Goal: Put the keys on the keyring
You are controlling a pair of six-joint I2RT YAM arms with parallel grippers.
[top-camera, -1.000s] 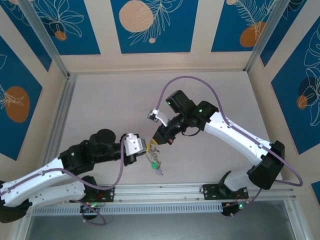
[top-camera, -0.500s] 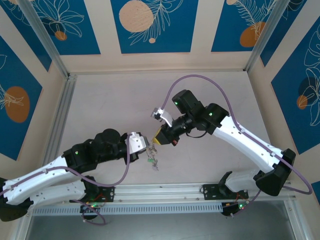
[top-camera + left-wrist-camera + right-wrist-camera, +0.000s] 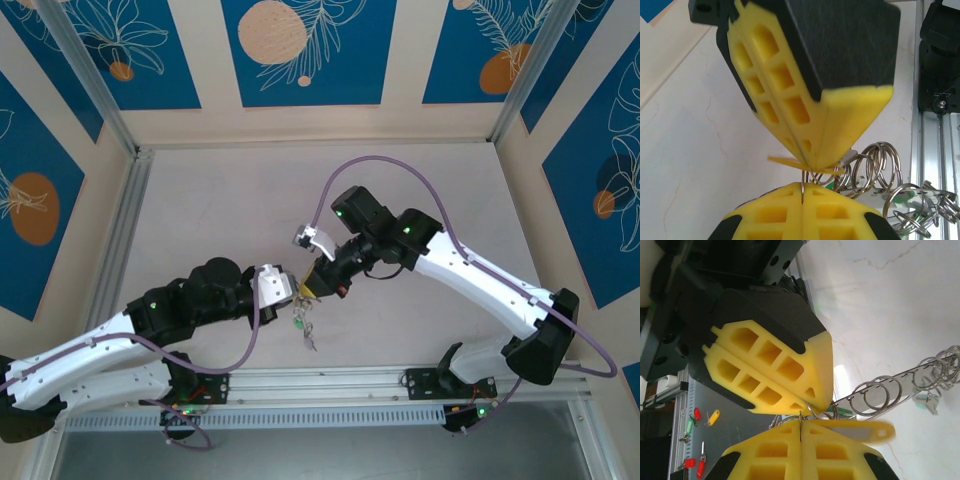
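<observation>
My two yellow-tipped grippers meet tip to tip above the table's near middle. The left gripper (image 3: 291,294) (image 3: 803,186) is shut on a thin upright wire of the keyring (image 3: 803,177). That same wire (image 3: 800,416) sits in the closed slit of the right gripper (image 3: 311,287) (image 3: 800,424). A yellow key tag (image 3: 860,429) lies blurred across the right fingertips. Several steel split rings (image 3: 875,165) hang beside the tips, with green-headed keys (image 3: 905,200) among them. The bunch (image 3: 305,325) dangles below both grippers. No lilac key can be made out.
The pale marbled table (image 3: 220,210) has an aluminium rail (image 3: 330,380) along its near edge and blue patterned walls on the other sides. Several loose coloured key tags (image 3: 695,415) lie on the dark surface beyond the rail.
The left gripper has moved slightly right. The right gripper swung away, then came back left, and now meets the left one. The hanging bunch has shifted a little with them.
</observation>
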